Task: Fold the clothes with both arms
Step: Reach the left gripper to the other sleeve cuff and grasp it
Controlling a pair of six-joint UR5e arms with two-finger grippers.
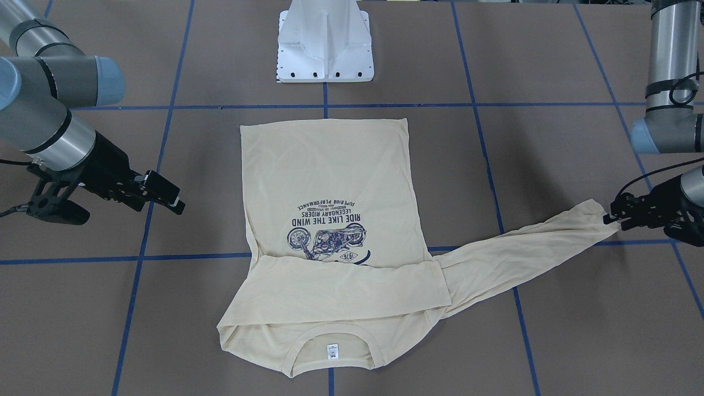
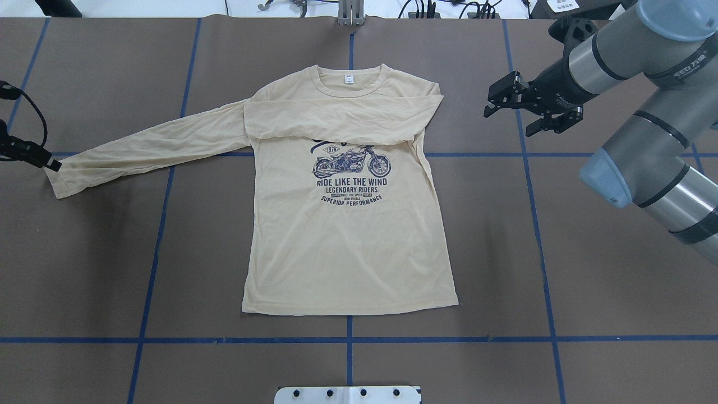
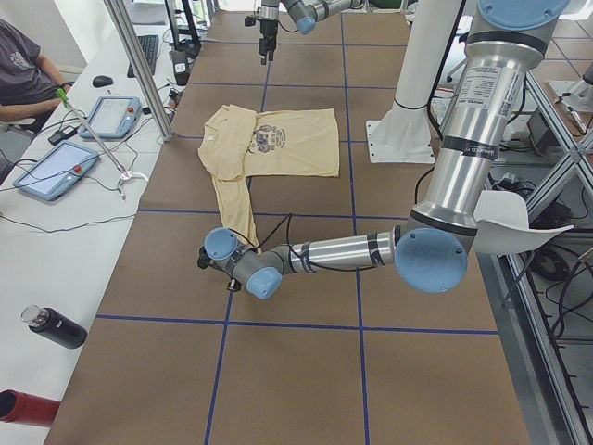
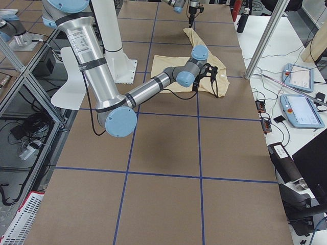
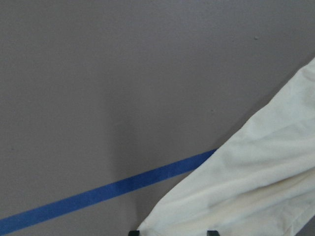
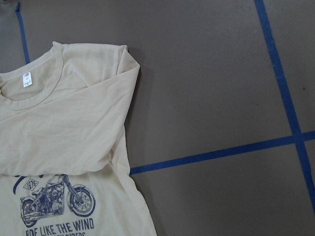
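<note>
A pale yellow long-sleeved shirt [image 2: 348, 247] lies flat and face up on the brown surface [image 2: 561, 252] directly in front of the white base [image 1: 324, 44]. Its hem is toward the base and its collar with the small white label [image 2: 349, 80] is on the far side from it. One sleeve [image 2: 336, 120] is folded across the chest and covers the top of the navy motorcycle print [image 2: 350, 168]. The other sleeve [image 2: 151, 148] stretches out sideways, well off to the base's left. There the left arm [image 3: 343, 250] reaches low over the surface, with the left jaws at the cuff [image 2: 59, 179]. In the left wrist view two black fingertips [image 5: 133, 233] stand apart at the bottom edge, with the cuff's end lying between them beside a strip of blue tape [image 5: 98, 196]. These jaws are thus parted around the cloth rather than pinched on it. The right arm [image 2: 600, 62] comes in on the base's right, and the right jaws are spread wide with nothing in them. They are held near the shirt's shoulder [image 6: 125, 54] on that side, clear of the cloth and pointing toward it.
</note>
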